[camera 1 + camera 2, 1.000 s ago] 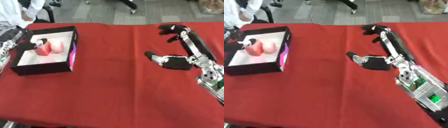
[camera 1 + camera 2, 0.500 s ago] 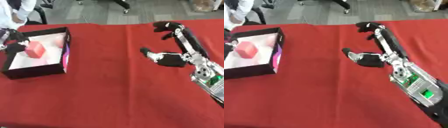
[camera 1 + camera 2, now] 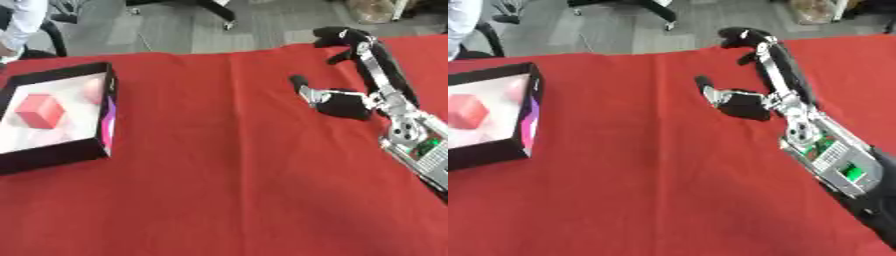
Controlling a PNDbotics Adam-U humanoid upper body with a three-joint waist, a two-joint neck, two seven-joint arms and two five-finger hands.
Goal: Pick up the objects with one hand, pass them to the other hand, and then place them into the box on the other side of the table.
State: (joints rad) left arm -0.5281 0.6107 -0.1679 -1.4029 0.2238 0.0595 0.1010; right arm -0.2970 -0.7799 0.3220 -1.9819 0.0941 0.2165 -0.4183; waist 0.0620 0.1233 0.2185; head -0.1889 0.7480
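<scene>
— Left eye view first: where sits the red cube [image 3: 39,110]?

— Inside the black box [image 3: 58,155], on its white floor, toward the left half. Lies turned cornerwise, one edge facing the near wall, top face tilted a little toward the camera. No long axis to speak of; roughly equal on all sides.

— Anything else in that box?

— A pale pink rounded thing [image 3: 93,90] near the far right corner, apart from the cube. Too blurred to name. Purple and pink print along the box's outer right wall.

— And the box itself?

— Rests on the red table [image 3: 227,190] at the left edge, long side running left to right, slightly askew.

— Right robot hand [image 3: 741,102]?

— Over the right part of the table, well apart from the box. Spread wide, holding nothing: fingers [image 3: 745,37] stretched up toward the far edge, thumb [image 3: 707,87] pointing left. Silver forearm with a green-lit panel [image 3: 833,160] coming in from the lower right.

— Left robot hand?

— Shows in neither view.

— Anything standing between hand and box?

— Only bare red cloth with a fold line down the middle. Beyond the far edge, grey floor, chair legs [image 3: 214,10], and a white sleeve [image 3: 22,22] at the upper left corner, touching nothing on the table.
</scene>
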